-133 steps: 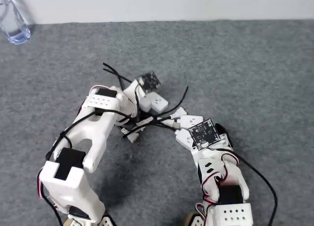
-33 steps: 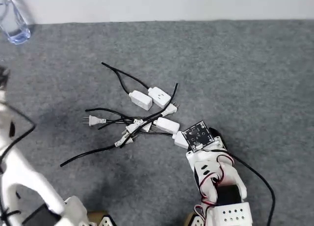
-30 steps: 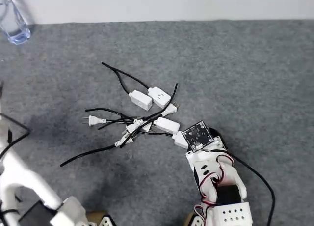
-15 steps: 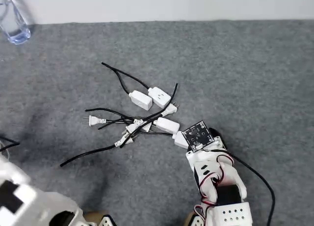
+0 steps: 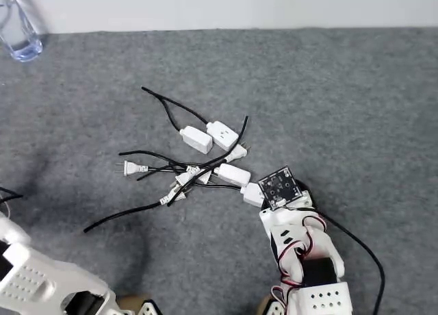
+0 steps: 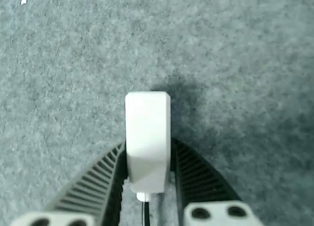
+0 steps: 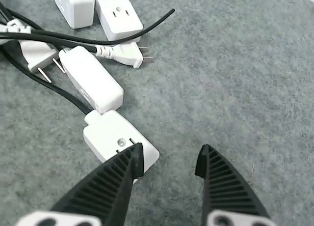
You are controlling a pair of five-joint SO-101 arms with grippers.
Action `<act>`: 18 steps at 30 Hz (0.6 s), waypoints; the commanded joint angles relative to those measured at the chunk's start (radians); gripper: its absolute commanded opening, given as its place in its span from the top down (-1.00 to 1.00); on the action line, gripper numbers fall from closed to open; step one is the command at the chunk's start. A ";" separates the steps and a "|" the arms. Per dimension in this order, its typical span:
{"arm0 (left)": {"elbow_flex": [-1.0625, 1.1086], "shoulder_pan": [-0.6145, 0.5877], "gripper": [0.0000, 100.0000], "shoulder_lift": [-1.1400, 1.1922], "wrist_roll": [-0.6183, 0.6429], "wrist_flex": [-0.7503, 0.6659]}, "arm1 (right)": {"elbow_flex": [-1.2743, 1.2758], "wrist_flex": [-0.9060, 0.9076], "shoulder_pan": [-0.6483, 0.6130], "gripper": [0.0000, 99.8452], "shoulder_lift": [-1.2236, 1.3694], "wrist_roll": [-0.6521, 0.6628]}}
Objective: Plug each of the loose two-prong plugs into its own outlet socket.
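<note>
Plastic, smooth and white, sits in my left gripper [image 6: 147,148]: the ribbed dark fingers [image 6: 110,179] are clamped on the long sides of a round-cornered block [image 6: 147,127] with a black cord [image 6: 145,213] leaving its near end. It is probably an outlet socket, though its face is turned from me. Fuzzy grey mat [image 5: 342,89] lies under it. My right gripper [image 7: 169,159] stands spread open, holding nothing, one fingertip just beside a squarish outlet socket [image 7: 115,132] showing two short slots. Between that and the other face-up socket [image 7: 119,12], whose moulded slots show plainly, lies a long white block [image 7: 91,78]. A flat plug [image 7: 122,55] rests just beside that other face-up socket; another loose plug [image 5: 130,168] lies well apart from it.
</note>
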 commanded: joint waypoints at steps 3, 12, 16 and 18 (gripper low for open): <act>-0.001 -0.003 0.89 -0.072 -0.006 0.031 | 0.015 -0.030 0.018 0.63 -0.010 0.002; 0.004 0.094 0.89 -0.376 0.015 0.328 | 0.015 -0.077 0.084 0.63 -0.010 -0.009; 0.004 0.170 0.89 -0.548 0.118 0.443 | 0.015 -0.077 0.085 0.63 -0.010 -0.008; 0.005 0.216 0.89 -0.624 0.143 0.496 | 0.015 -0.077 0.085 0.63 -0.010 -0.008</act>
